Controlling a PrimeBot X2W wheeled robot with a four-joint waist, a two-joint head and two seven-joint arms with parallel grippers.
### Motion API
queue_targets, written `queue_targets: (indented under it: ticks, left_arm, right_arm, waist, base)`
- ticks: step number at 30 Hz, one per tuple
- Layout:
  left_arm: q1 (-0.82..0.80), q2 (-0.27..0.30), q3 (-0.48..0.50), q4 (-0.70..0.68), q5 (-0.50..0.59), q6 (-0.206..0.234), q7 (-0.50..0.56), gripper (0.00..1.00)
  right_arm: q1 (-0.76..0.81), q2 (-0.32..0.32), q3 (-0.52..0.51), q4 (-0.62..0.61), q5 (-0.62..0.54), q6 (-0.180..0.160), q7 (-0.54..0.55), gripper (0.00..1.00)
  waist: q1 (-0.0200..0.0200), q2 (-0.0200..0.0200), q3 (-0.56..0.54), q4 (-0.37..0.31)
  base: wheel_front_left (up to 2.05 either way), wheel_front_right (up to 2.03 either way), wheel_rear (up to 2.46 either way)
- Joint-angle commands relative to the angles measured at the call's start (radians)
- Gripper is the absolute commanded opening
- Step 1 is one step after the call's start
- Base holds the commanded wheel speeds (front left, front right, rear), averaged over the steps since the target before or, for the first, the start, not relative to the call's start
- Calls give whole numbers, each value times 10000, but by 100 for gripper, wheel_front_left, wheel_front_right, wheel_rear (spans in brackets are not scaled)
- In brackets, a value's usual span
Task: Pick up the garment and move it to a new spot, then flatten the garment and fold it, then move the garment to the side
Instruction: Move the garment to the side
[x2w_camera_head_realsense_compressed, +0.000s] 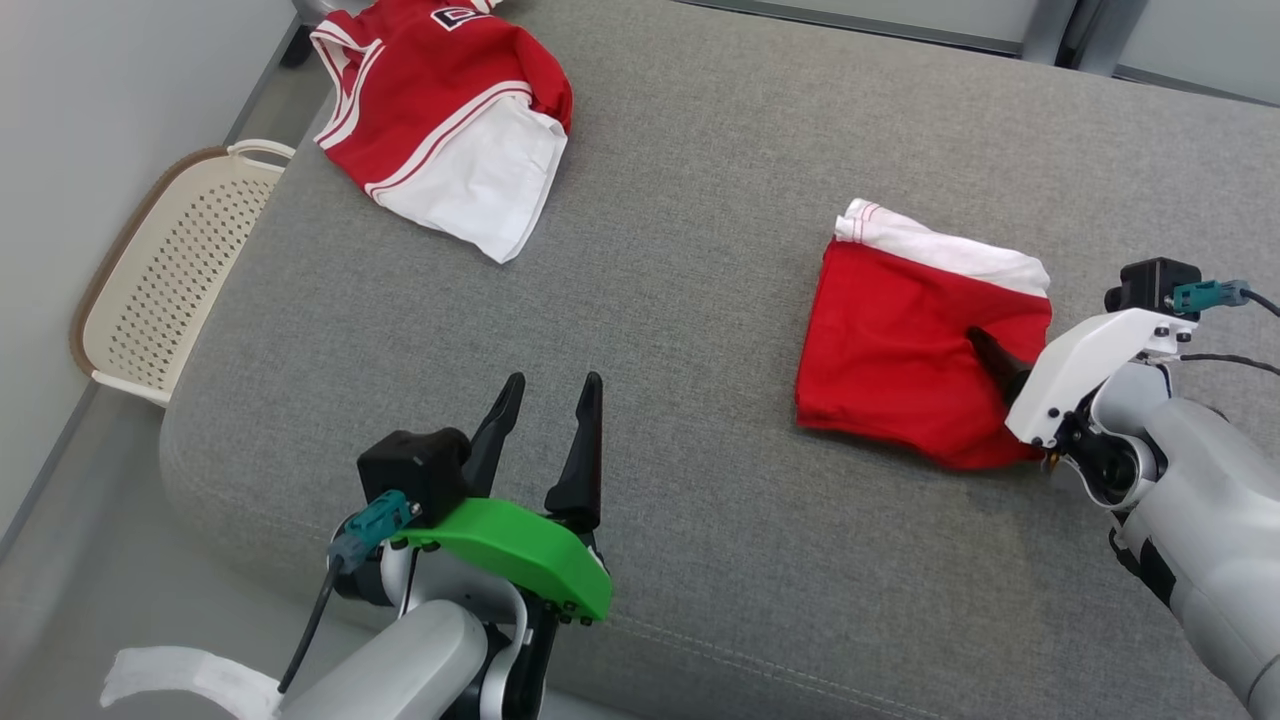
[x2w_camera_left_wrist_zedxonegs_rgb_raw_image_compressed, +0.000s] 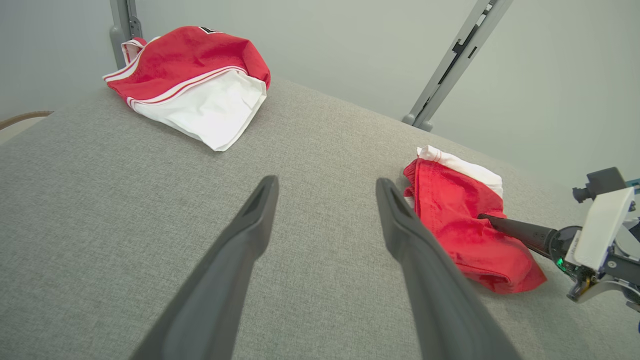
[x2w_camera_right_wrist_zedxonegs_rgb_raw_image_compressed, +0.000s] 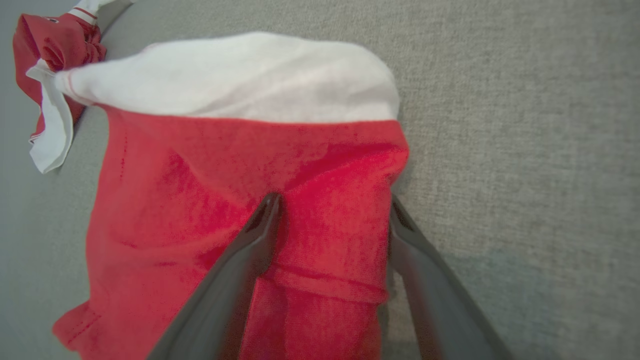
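Where garment (x2w_camera_head_realsense_compressed: 900, 340) (folded) lies, right gripper (x2w_camera_right_wrist_zedxonegs_rgb_raw_image_compressed: 334, 200) straddles it.

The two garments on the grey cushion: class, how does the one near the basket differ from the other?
The far garment has white stripes and a dark logo; the near garment is plain red with a white band. The far garment lies untouched; the right gripper straddles the near garment's edge. Both are red and white.

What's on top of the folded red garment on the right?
The right gripper rests open on the folded red garment, one finger on the cloth, the other at its edge. A white layer pokes out beneath; its extent under the red is covered.
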Motion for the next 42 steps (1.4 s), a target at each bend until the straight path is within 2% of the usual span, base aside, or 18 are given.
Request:
queue_targets:
  ticks: [1,7,13,28,31,36,42]
  left_arm:
    - [-150,21,45,2,120,16,-62,100]
    - [-206,53,54,-53,161,-9,-66,100]
    - [-250,78,-19,-159,203,-42,-5,100]
    - [-737,-143,-296,-138,337,-210,259,100]
    - [-839,-183,-323,-126,374,-235,289,100]
    - [-1027,-236,-377,-104,415,-267,347,100]
    - [-1318,-209,-388,-198,545,-265,396,100]
  right_arm:
    - [-89,-39,88,77,-136,-1,-193,0]
    - [-377,-53,346,370,-411,-1,-589,0]
    - [-691,-49,665,593,-631,-2,-755,0]
    - [-1240,-149,1129,687,-433,-1,-1093,0]
    - [-1316,-196,1201,693,-404,-1,-1135,0]
    - [-1488,-269,1303,687,-332,-1,-1239,0]
    - [-1930,-317,1411,734,-369,-1,-1418,0]
  waist:
    - [0,0,9,-22]
    - [0,0,6,-208]
    - [0,0,-48,-863]
    - [0,0,-76,-4023]
    - [0,0,11,-4450]
    - [0,0,194,-4894]
    - [0,0,598,-4977]
  base:
    - [0,0,0]
    - [0,0,0]
    - [0,0,0]
    - [0,0,0]
    - [0,0,0]
    - [0,0,0]
    - [0,0,0]
